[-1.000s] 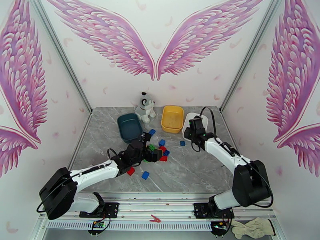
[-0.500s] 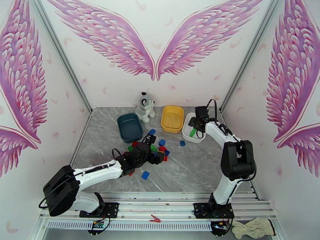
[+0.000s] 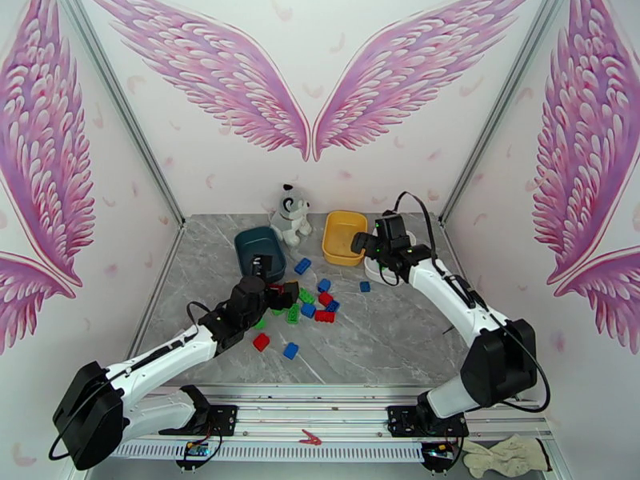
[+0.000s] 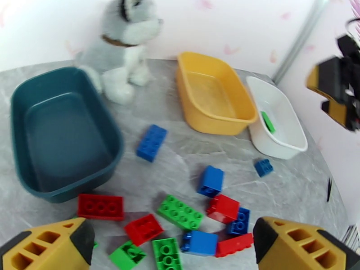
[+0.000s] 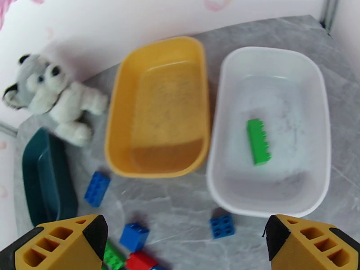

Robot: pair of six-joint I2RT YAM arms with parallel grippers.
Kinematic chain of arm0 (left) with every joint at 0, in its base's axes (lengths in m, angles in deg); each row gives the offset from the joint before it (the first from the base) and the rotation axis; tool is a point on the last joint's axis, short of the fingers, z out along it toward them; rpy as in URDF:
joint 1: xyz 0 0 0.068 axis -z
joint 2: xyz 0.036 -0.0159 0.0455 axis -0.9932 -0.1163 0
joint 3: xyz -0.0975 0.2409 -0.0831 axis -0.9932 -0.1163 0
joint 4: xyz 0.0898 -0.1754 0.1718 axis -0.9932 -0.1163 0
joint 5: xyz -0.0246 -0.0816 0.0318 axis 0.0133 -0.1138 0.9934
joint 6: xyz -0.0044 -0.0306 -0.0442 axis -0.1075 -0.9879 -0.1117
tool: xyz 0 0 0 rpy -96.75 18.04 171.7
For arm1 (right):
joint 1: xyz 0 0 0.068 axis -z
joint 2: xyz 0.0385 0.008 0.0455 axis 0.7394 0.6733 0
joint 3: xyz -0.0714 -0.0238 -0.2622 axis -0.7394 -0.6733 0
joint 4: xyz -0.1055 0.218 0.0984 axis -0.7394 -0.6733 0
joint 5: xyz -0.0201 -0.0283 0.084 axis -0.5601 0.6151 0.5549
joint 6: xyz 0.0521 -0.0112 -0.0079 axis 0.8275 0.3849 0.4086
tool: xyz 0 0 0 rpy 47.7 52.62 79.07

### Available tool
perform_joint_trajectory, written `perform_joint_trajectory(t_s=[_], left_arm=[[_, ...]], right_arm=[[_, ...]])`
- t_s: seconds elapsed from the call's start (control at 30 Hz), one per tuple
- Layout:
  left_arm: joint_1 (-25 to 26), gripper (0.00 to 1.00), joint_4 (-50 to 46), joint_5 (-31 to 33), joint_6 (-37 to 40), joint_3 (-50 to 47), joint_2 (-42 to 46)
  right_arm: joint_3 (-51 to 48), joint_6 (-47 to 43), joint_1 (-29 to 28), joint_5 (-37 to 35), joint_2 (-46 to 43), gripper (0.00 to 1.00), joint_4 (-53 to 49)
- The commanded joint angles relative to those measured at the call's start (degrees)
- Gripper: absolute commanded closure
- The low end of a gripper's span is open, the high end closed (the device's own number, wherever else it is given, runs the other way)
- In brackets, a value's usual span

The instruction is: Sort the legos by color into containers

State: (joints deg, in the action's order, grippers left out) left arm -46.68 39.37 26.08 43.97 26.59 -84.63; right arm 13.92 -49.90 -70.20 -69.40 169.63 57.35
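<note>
1. Progress is slight, by my reading: one green brick (image 5: 258,141) lies flat in the white tub (image 5: 270,194), while the yellow tub (image 5: 157,104) and teal tub (image 4: 63,190) hold nothing.
2. My left gripper (image 4: 173,237) hangs over the pile (image 4: 180,212) with its jaws spread wide and nothing between them. I take it to be lined up there to choose a brick.
3. My right gripper (image 5: 186,235) is likewise spread and empty, looking down on the yellow and white tubs. I judge it sits there because green goes in the white one.
4. The pile lies on the table (image 4: 292,199) just in front of the teal tub. It is a mix of red, green and blue bricks, many touching, many on their sides or upside down.
5. Four strays sit apart from it, two of them nearer the front. A long blue brick (image 4: 151,142) lies between the teal and yellow tubs, and a small blue brick (image 4: 263,167) sits just beside the white tub's near wall.
6. The bricks look glossy, hard and square-sided. Flat faces should grip well, I'd say, but the crowded ones leave little room for a finger.
7. The dog (image 4: 121,46) stands at the back between the teal and yellow tubs and is no part of the sort.
</note>
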Motion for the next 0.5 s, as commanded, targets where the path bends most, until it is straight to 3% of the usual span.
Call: perform_joint_trajectory(t_s=[0.0, 0.23, 0.33, 0.47], left_arm=[[-3.6, 0.01, -2.2, -0.9, -3.6, -1.9, 2.3], [-10.3, 0.01, -2.2, -5.6, -7.2, -3.8, 3.7], [-12.0, 0.01, -2.5, -6.0, -7.7, -4.2, 4.0], [-14.6, 0.01, -2.6, -7.1, -8.7, -5.0, 4.6]], right_arm=[[-4.6, 3.4, -5.9, -3.7, -2.7, 0.01, -1.7], [-20.4, 6.9, -12.5, 5.0, -9.1, 0.01, 13.1], [-24.3, 9.2, -18.7, 2.0, -9.9, 0.03, 15.9], [-21.0, 6.7, -28.3, -0.4, -4.5, 0.07, 12.3]])
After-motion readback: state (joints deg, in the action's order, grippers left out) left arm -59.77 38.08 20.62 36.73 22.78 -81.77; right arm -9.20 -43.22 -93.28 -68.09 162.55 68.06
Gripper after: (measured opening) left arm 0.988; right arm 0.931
